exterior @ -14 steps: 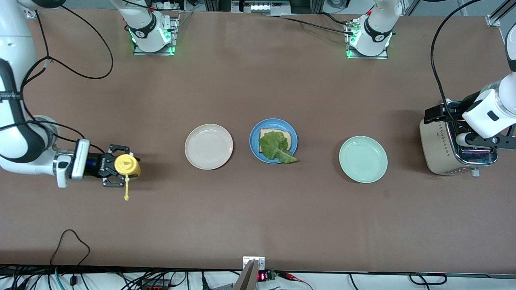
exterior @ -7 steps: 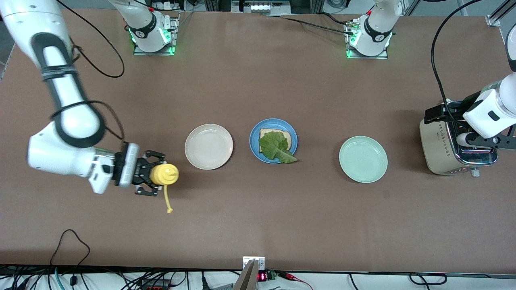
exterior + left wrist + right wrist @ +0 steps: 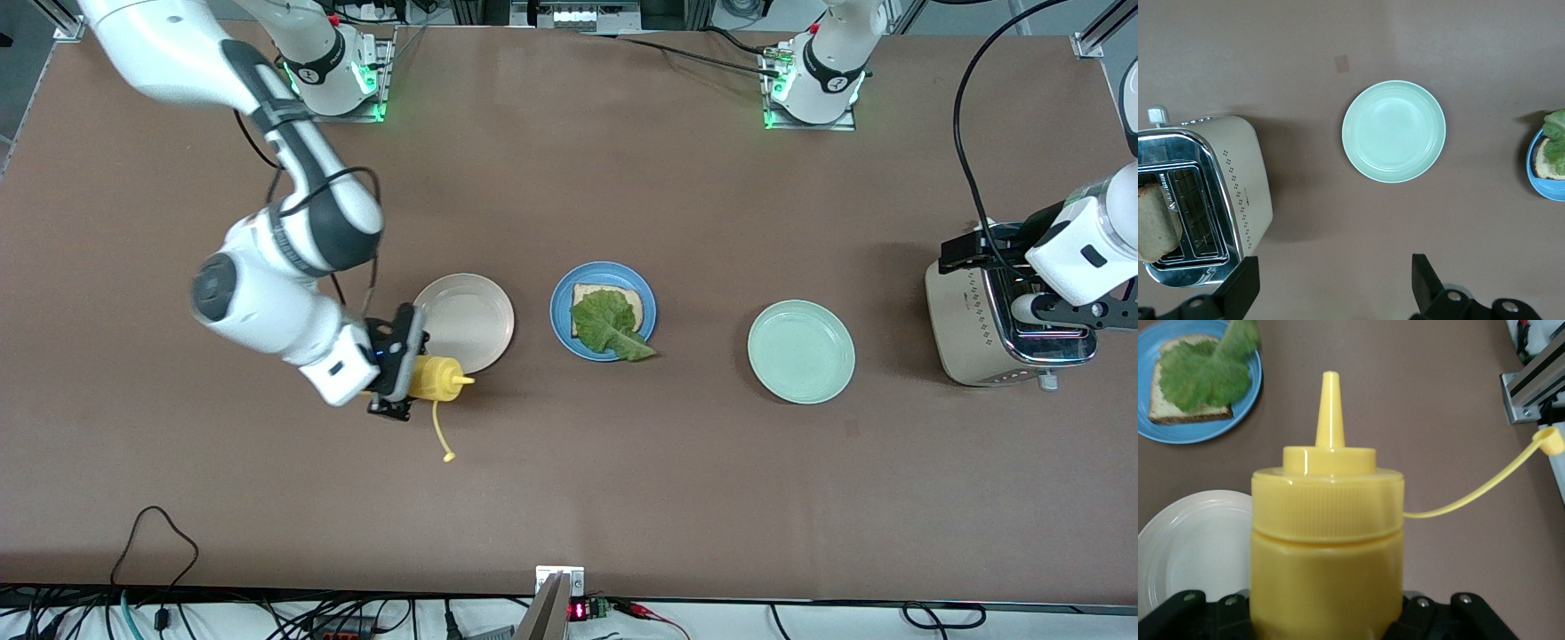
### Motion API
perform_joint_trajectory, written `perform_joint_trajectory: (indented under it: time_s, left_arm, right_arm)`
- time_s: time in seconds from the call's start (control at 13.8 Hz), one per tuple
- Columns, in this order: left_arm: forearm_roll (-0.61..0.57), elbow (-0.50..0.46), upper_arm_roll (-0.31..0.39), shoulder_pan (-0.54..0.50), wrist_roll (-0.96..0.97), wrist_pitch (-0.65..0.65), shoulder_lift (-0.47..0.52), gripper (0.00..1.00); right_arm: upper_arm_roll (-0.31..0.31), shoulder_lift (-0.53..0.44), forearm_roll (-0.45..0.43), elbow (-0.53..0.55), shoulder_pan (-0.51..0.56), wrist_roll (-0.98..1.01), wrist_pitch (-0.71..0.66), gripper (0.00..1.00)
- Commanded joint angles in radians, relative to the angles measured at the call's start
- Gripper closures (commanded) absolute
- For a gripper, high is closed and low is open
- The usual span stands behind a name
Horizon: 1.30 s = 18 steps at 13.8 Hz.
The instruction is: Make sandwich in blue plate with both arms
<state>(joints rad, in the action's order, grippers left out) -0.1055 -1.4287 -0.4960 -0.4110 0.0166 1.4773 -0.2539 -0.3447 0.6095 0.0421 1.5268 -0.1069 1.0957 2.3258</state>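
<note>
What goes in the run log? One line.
right gripper: shut on mustard bottle, beside cream plate | left gripper: open above toaster

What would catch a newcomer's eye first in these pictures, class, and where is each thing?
The yellow squeeze bottle, cap dangling on its strap, lies tipped in the right gripper over the cream plate's edge, nozzle toward the blue plate. There, a lettuce leaf tops one bread slice. The open left gripper hovers over the toaster, a slice standing in its slot.
</note>
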Motion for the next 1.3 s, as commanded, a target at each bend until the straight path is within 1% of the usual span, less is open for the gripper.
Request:
perform_joint_trajectory:
  time_s: [0.0,0.14,0.29,0.43,0.51,0.58,0.72,0.94,1.09,1.23]
  left_arm:
    - [0.017,0.024,-0.003,-0.005,-0.004,-0.022,-0.005,0.0]
    - [0.017,0.024,-0.003,-0.005,-0.003,-0.022,-0.005,0.0]
    - [0.017,0.024,-0.004,-0.003,0.002,-0.022,-0.004,0.0]
    - [0.017,0.024,-0.003,-0.005,-0.003,-0.022,-0.005,0.0]
    - [0.017,0.024,-0.003,-0.005,-0.003,-0.022,-0.005,0.0]
    - [0.017,0.024,-0.003,-0.005,-0.003,-0.022,-0.005,0.0]
    - [0.017,0.024,-0.003,-0.005,-0.004,-0.022,-0.005,0.0]
    - [0.017,0.024,-0.003,-0.011,-0.004,-0.023,-0.005,0.0]
    - [0.017,0.024,-0.003,-0.011,-0.004,-0.022,-0.005,0.0]
    - [0.017,0.024,-0.003,-0.011,-0.004,-0.023,-0.005,0.0]
  right_arm:
    - [0.015,-0.02,-0.17,0.003,-0.077,-0.173,0.003,0.75]
    - [0.015,-0.019,-0.288,0.003,-0.128,-0.275,-0.003,0.75]
    - [0.018,-0.011,-0.426,0.004,-0.189,-0.402,-0.012,0.75]
    - [0.026,0.009,-0.566,0.003,-0.258,-0.515,-0.058,0.75]
    - [0.038,0.019,-0.624,0.001,-0.287,-0.561,-0.075,0.75]
    - [0.046,0.025,-0.664,0.003,-0.315,-0.592,-0.085,0.75]
    - [0.093,0.041,-0.703,0.001,-0.379,-0.617,-0.109,0.75]
    - [0.228,0.078,-0.748,-0.016,-0.535,-0.658,-0.149,0.75]
    - [0.308,0.116,-0.749,-0.043,-0.638,-0.686,-0.18,0.75]
    - [0.352,0.136,-0.749,-0.045,-0.694,-0.718,-0.18,0.75]
